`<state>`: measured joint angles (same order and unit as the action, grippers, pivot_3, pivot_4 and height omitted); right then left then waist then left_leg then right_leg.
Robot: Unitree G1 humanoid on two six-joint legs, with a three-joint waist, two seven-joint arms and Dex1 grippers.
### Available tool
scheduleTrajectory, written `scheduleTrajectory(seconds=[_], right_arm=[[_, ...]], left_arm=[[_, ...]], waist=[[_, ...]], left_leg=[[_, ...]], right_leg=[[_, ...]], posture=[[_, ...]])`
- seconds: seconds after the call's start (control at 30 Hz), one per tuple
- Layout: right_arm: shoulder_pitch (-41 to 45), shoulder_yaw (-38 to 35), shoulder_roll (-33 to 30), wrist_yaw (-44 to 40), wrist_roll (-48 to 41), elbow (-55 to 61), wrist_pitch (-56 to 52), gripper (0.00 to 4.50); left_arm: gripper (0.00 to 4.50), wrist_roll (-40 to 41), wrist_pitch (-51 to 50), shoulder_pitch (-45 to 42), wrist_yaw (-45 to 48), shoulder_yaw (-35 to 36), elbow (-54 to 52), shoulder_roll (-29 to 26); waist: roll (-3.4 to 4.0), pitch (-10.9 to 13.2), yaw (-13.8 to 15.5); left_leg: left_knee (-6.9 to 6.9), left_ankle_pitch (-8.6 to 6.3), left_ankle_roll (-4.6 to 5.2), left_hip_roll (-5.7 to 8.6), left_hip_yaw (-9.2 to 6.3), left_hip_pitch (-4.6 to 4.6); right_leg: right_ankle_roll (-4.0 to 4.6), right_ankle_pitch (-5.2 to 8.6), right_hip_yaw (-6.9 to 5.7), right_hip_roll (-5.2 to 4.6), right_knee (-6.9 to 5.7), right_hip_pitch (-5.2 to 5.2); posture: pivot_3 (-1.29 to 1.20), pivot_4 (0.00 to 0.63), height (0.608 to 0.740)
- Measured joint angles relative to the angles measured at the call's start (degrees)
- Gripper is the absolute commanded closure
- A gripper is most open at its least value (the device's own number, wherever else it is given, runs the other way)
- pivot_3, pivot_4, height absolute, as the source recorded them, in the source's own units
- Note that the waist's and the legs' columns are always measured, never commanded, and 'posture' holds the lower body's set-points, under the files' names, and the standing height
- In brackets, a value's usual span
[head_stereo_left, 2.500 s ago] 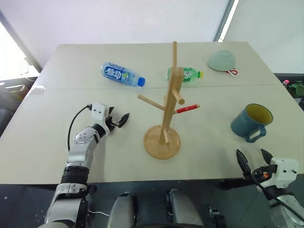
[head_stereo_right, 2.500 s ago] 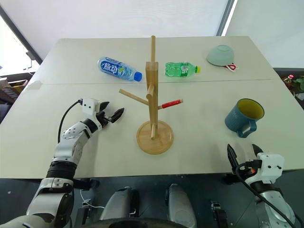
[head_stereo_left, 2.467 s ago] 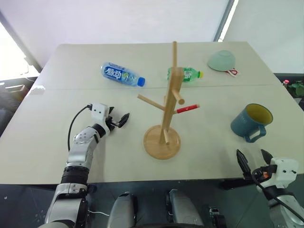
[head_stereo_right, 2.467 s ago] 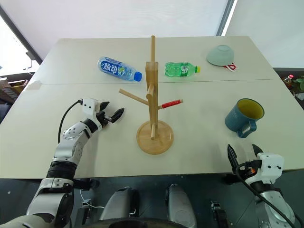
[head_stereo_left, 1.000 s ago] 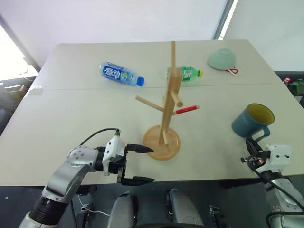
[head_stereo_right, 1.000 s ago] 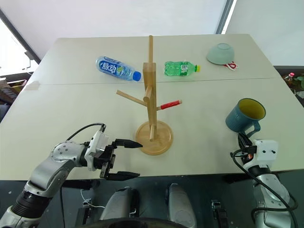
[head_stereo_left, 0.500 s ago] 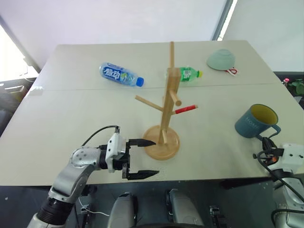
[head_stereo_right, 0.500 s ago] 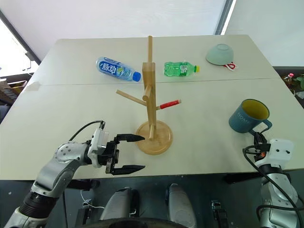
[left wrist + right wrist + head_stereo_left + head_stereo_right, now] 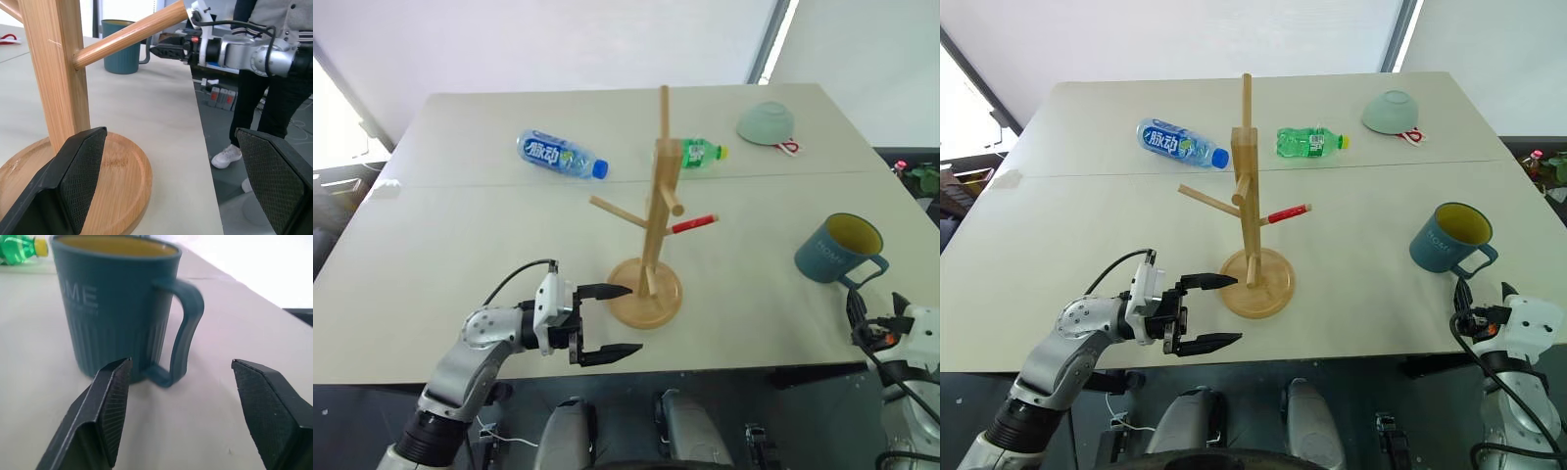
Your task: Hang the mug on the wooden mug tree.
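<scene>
The mug [image 9: 837,250] stands upright on the right side of the table [image 9: 460,225], close to the near right edge, its loop handle turned toward the near right. The right wrist view brings out raised letters on its blue wall and the handle standing free, framed between the two spread fingers of the right gripper [image 9: 183,416], which grasps nothing; from the head the right gripper [image 9: 1481,311] sits just off the near edge, short of the mug. The wooden mug tree [image 9: 652,250] stands near the table's middle on its round base, well apart from the mug, with bare tabletop between them. The left gripper [image 9: 612,321] is spread wide at the near left of the base, one finger tip at the base's rim and the other out by the table edge. The left wrist view adds a person's dark trousers and white shoe [image 9: 226,155] on the floor beyond the right edge. Far back lie a blue-labelled bottle [image 9: 558,155], a green bottle [image 9: 700,152] and a pale green bowl [image 9: 768,123].
</scene>
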<state>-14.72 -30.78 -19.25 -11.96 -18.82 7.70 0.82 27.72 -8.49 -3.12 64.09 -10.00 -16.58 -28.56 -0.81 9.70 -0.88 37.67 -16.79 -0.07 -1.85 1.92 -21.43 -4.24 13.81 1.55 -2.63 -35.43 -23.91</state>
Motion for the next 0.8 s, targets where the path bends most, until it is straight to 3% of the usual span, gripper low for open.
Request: scheduleTrajectory(seconds=[0.6,0.7,0.8], right_arm=[[10.2,-0.1,0.1,4.6,0.2,-11.6,-1.2,1.12],[11.3,-0.2,0.1,4.0,-1.2,-13.4,-1.3,1.95],[11.4,-0.2,0.1,2.6,-2.4,-13.8,-1.3,3.54]], left_arm=[[0.0,0.4,-1.6,-0.1,-2.2,0.0,-1.7,0.0],[0.0,0.4,-2.0,-0.1,-2.3,0.0,-1.8,0.0],[0.0,0.4,-2.2,-0.1,-2.4,0.0,-2.0,0.0]], waist=[[0.02,0.0,0.0],[0.02,0.0,0.0],[0.02,0.0,0.0]], left_leg=[[0.06,0.0,0.0,0.01,-0.01,0.0],[0.06,0.0,0.0,0.01,-0.02,0.0],[0.06,0.0,0.0,0.01,-0.02,0.0]], right_leg=[[0.0,0.0,0.01,0.02,-0.03,0.06],[-0.01,0.0,0.01,0.02,-0.03,0.06],[-0.01,0.0,0.01,0.03,-0.03,0.07]], posture=[[0.0,0.15,0.74],[0.0,0.15,0.74],[0.0,0.15,0.74]])
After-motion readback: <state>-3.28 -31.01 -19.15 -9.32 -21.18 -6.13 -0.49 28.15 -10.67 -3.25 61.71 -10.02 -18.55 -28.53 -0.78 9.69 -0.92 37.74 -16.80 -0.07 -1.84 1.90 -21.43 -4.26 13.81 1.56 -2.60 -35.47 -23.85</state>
